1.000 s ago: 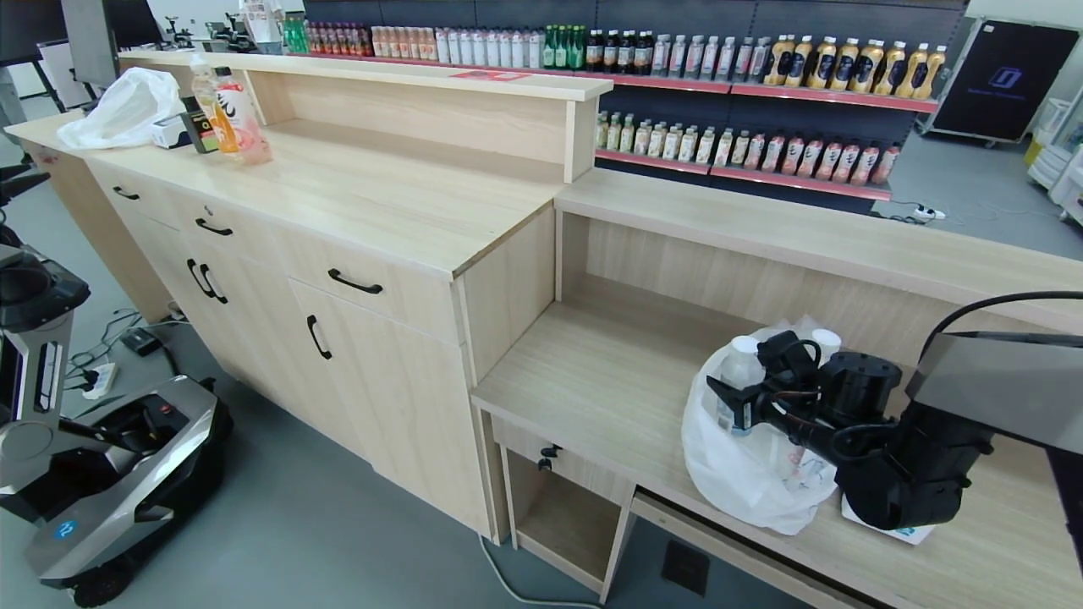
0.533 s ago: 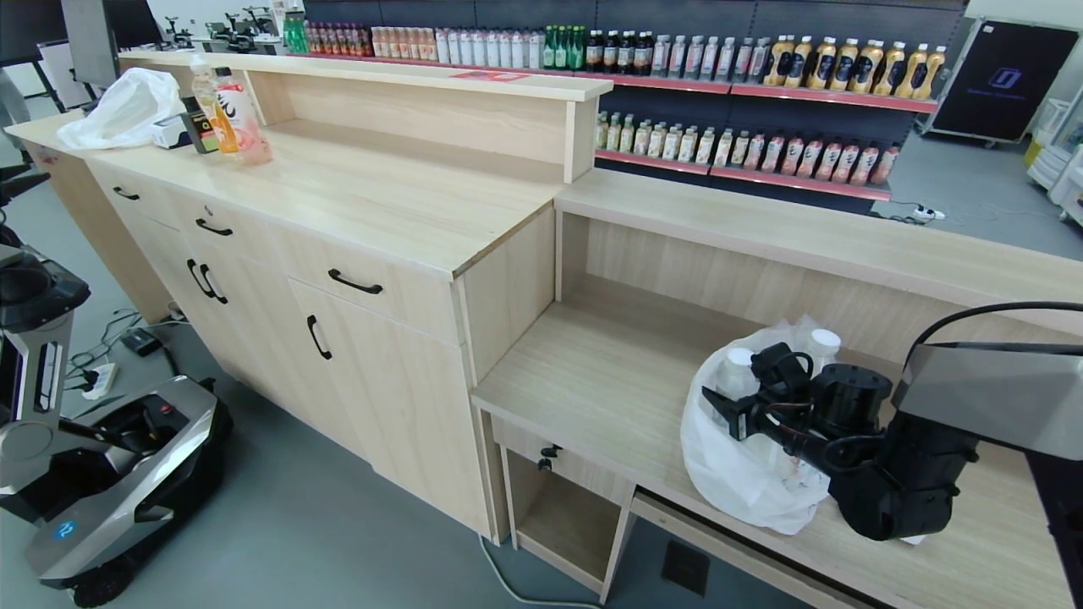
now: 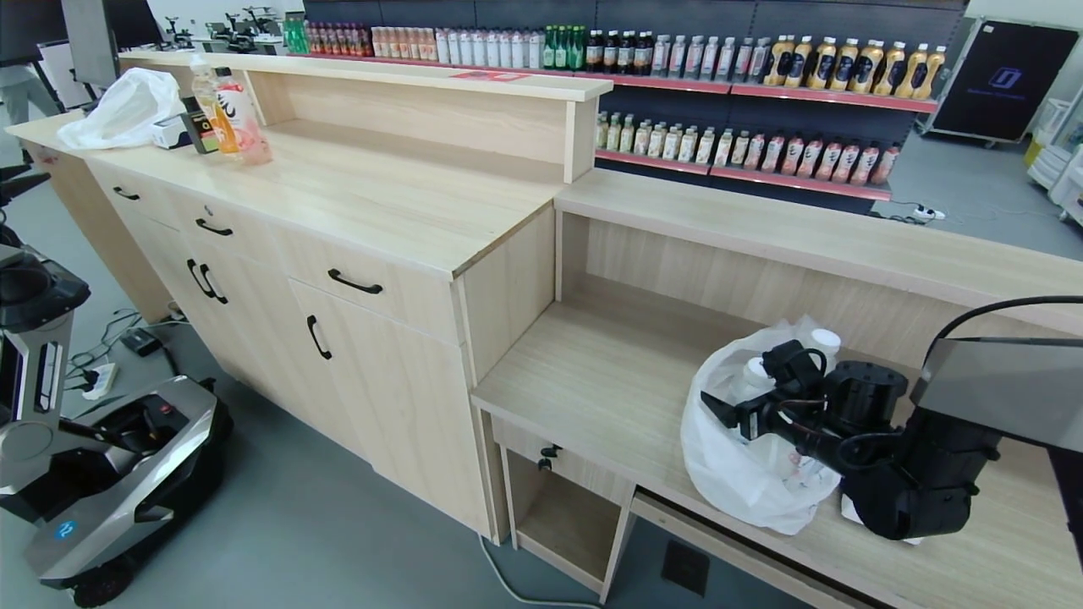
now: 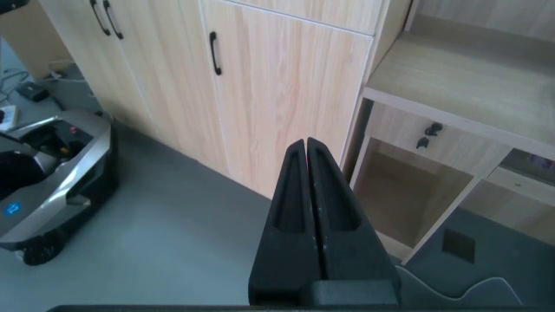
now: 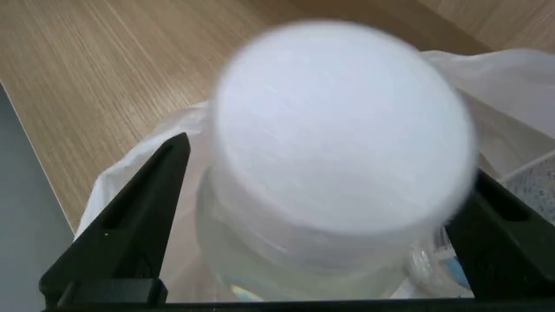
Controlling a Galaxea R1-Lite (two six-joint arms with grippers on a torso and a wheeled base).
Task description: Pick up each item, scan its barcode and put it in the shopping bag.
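Observation:
A white plastic shopping bag (image 3: pixel 744 465) stands open on the low wooden counter (image 3: pixel 609 372) at the right. My right gripper (image 3: pixel 749 382) hangs over the bag's mouth, open around a clear bottle with a white cap (image 3: pixel 755 369) that leans inside the bag. In the right wrist view the cap (image 5: pixel 342 130) sits between the two black fingers (image 5: pixel 147 208), with bag plastic (image 5: pixel 512 78) around it. Another white-capped bottle (image 3: pixel 823 340) stands in the bag behind. My left gripper (image 4: pixel 306 149) is shut with nothing in it, above the grey floor in front of the cabinet doors.
A white box (image 3: pixel 853 510) lies on the counter under my right arm. On the far tall counter (image 3: pixel 364 194) stand two bottles (image 3: pixel 235 114), small boxes (image 3: pixel 182 131) and another white bag (image 3: pixel 123 106). Drink shelves (image 3: pixel 719 76) line the back wall. Another robot base (image 3: pixel 110 457) stands at left.
My right gripper has opened fully and let go of the bottle in the bag. The arm shifted slightly. The left gripper shows no change.

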